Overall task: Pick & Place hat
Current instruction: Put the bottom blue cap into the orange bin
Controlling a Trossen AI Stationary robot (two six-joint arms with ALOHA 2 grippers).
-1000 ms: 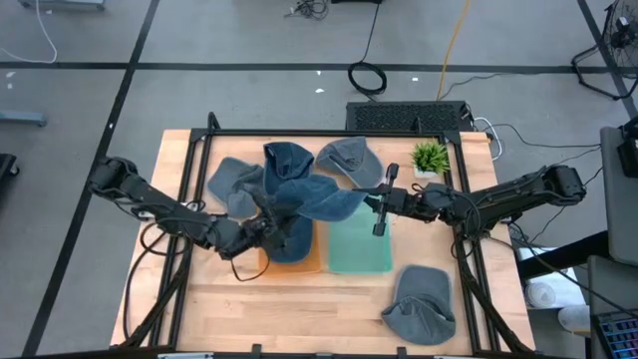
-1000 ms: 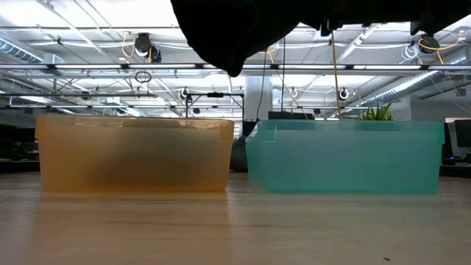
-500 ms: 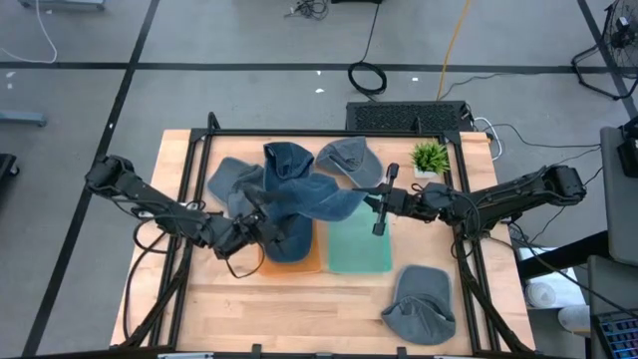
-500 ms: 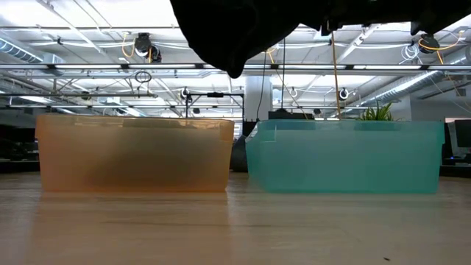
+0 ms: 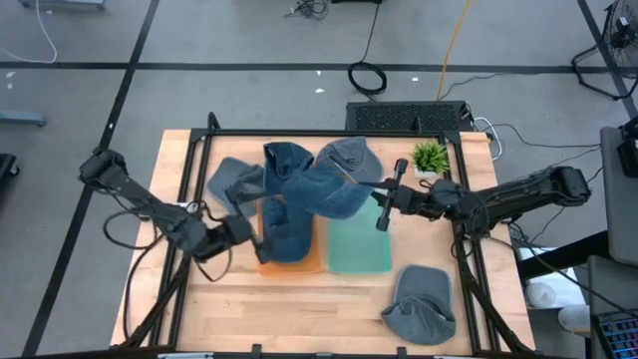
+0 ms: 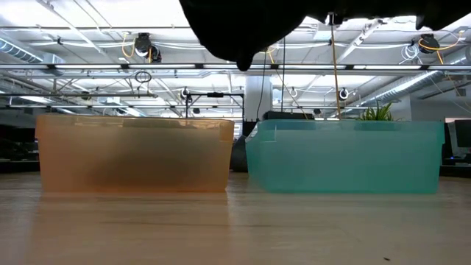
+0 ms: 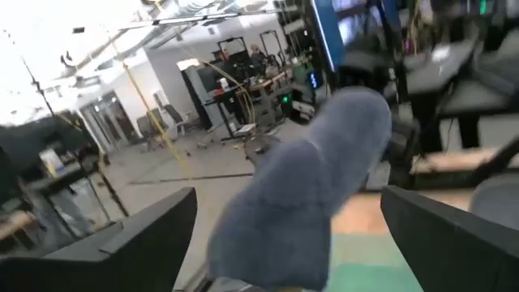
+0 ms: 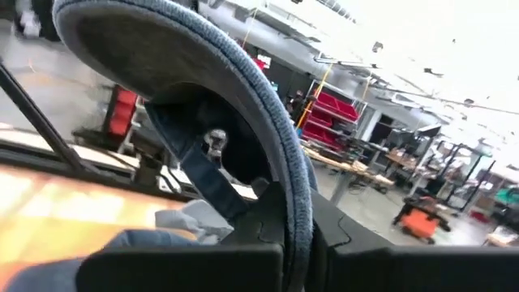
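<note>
A: From above, what is lying on the table [image 5: 299,299]?

B: Two bins are sitting side by side: an orange bin [image 5: 289,261] and a green bin [image 5: 357,249]. I am counting one blue hat [image 5: 324,192] hanging over them, clamped by the right end effector [image 5: 383,199], another blue hat [image 5: 282,231] resting in the orange bin, and three grey hats: two behind the bins, one [image 5: 419,305] near the front edge. The left end effector [image 5: 237,231] is hovering beside the orange bin, fingers spread apart and gripping nothing.

A: And at table level?

B: Both bins are standing near each other, the dark hat dangling above.

A: The left wrist?

B: Its fingers [image 7: 146,243] are standing wide around a blurred grey-blue hat.

A: The right wrist?

B: The blue brim is sitting pinched between closed fingers.
</note>
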